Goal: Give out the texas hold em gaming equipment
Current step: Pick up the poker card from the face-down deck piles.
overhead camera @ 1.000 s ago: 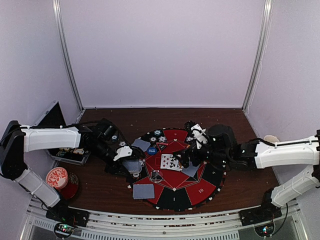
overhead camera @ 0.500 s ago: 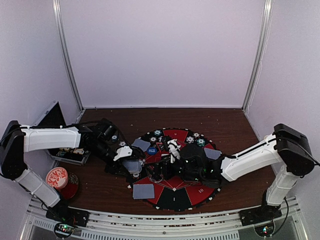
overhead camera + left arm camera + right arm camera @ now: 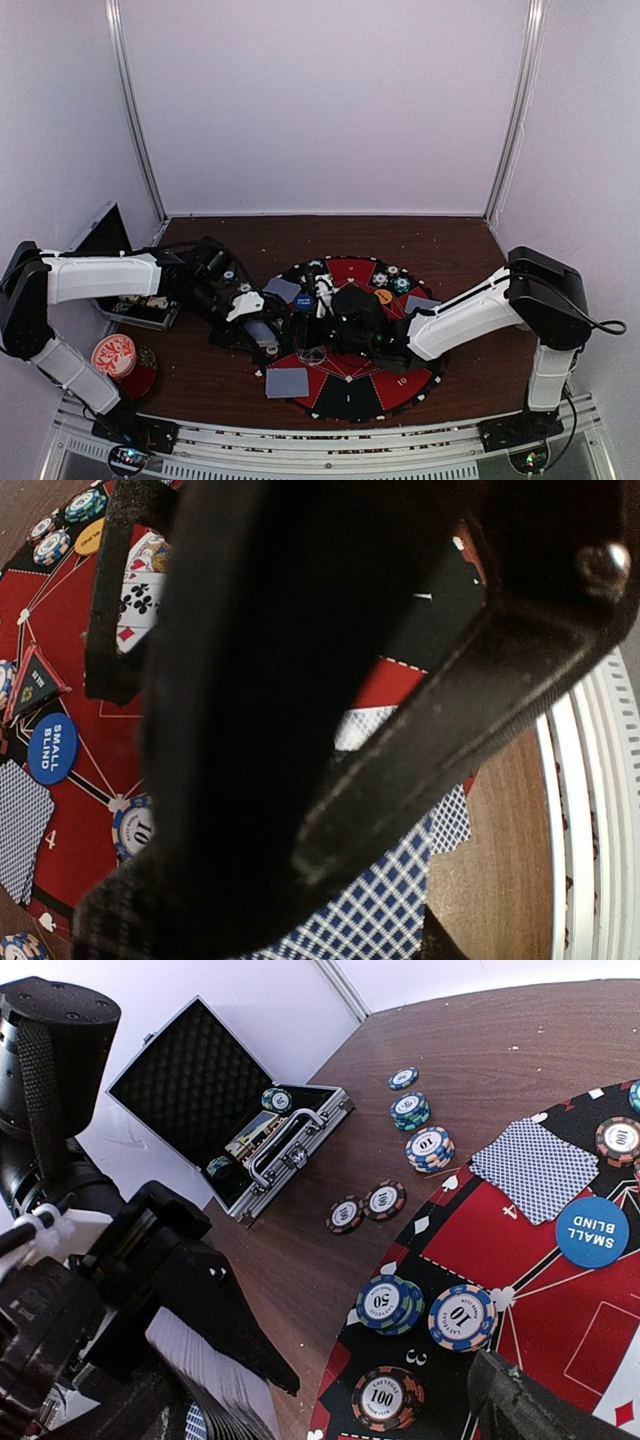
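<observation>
**Peel 1 card from the held deck**

Gripping the deck of cards [image 3: 380, 910] in the clenched left gripper [image 3: 262, 333], low at the left rim of the mat [image 3: 400, 385]. Reaching across with the right gripper [image 3: 312, 318], jaws spread fully and holding nothing, close beside that deck.

Probably a handover: take 1 card off the top and deal it to a seat. Already laid out on the mat:

- dealt cards [image 3: 287, 381] face down at several seats
- face-up cards [image 3: 140, 590] toward the centre
- chips [image 3: 463, 1316] along the rim
- the blue button [image 3: 592, 1231]
- the orange button [image 3: 88, 537]

To do it well:

- Approach edge-on and catch only the top card.
- Close gently, and avoid a deep pinch, likely to lift several.
- Keep the left grip firm and motionless during the pull.
- Draw along the card's own plane, not upward, to avoid fanning the rest.
- Steer clear of the chip stacks beside the path.
- Confirm 1 card only before carrying it away.
</observation>
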Motion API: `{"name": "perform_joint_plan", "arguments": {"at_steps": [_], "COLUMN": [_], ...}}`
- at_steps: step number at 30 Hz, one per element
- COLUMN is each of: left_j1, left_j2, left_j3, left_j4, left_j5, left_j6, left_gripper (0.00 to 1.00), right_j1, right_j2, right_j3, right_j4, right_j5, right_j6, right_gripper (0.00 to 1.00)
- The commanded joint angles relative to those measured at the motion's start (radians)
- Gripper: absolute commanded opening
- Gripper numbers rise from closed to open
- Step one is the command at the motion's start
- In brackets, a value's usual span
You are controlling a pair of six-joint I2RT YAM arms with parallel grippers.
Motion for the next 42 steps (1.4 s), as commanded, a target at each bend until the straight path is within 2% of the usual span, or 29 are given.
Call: {"name": "perform_joint_plan", "arguments": {"at_steps": [1,15,20,29,37,42], "left_j1": [-0.006,-0.005,-0.006,-0.006,-0.006,-0.006], "left_j2": [-0.005,-0.003,-0.004,-0.003,-0.003,-0.002], "left_j3": [0.006,0.006,0.007,0.008,0.007,0.006], "left_j4": [0.012,0.012,0.012,0.012,0.011,0.012], "left_j5": [0.013,0.014,0.013,0.009,0.013,0.013], "left_j6": [0.014,0.013,0.013,0.008,0.012,0.013], "left_gripper": [0.39,0.39,0.39,0.39,0.39,0.39], "right_j1": [0.012,0.022,0.020,0.020,0.021,0.019], "right_j2": [0.034,0.123,0.085,0.030,0.116,0.105], "right_j3": [0.046,0.157,0.070,0.023,0.136,0.133], "right_j4": [0.019,-0.071,0.072,0.130,-0.047,-0.127], "right_j5": [-0.019,-0.012,-0.109,-0.152,-0.028,0.097], "right_j6": [0.029,0.068,0.093,0.125,0.140,0.174], "right_gripper": [1.00,1.00,1.00,1.00,0.96,0.84]}}
